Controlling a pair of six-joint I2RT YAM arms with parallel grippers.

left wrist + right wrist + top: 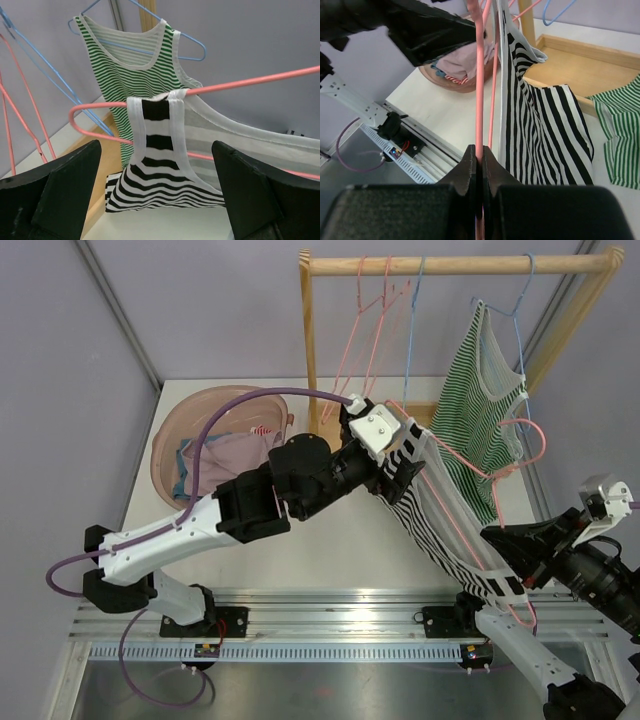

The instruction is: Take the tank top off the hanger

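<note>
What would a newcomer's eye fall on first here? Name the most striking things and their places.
First, the black-and-white striped tank top on a pink hanger, slanting across mid-table between the arms. The right tool is shut on the hanger wire, and the open left tool faces a strap. Behind, a green striped top hangs from the wooden rail; a pink basin of clothes sits back left.

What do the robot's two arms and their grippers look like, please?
The left arm and right arm have white link shells and black joint housings. A purple cable loops along the left one. The left gripper has broad black wedge fingers; the right gripper has black tapered ones.
</note>
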